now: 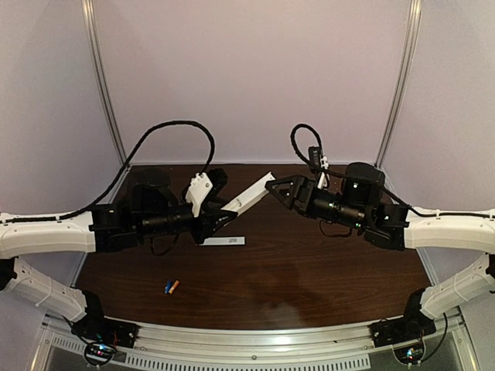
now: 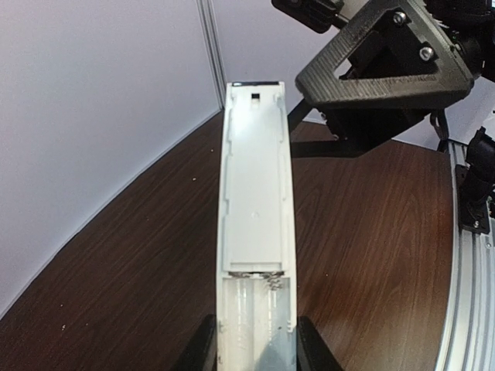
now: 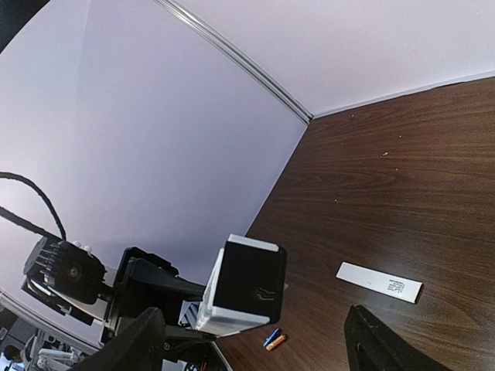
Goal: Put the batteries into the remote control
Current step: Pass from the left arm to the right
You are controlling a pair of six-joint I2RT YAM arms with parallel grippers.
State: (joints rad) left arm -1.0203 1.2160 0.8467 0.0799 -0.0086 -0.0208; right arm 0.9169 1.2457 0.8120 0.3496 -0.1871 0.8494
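I see the left gripper (image 1: 223,218) clamping the remote control (image 1: 251,193) aloft; the right gripper (image 1: 274,188), jaws wide, hangs at its far end. The batteries (image 1: 171,286) and cover strip (image 1: 223,240) lie below on the dark wood table (image 1: 325,278), pale walls (image 1: 255,77) behind.

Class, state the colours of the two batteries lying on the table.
The batteries: one blue, one orange; clearest in the right wrist view.

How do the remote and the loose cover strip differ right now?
The remote control is held off the table, tilted, in the left gripper; the cover strip lies flat on it. The remote control is thicker, with an open, empty battery bay; the cover strip is thin. Both are white.
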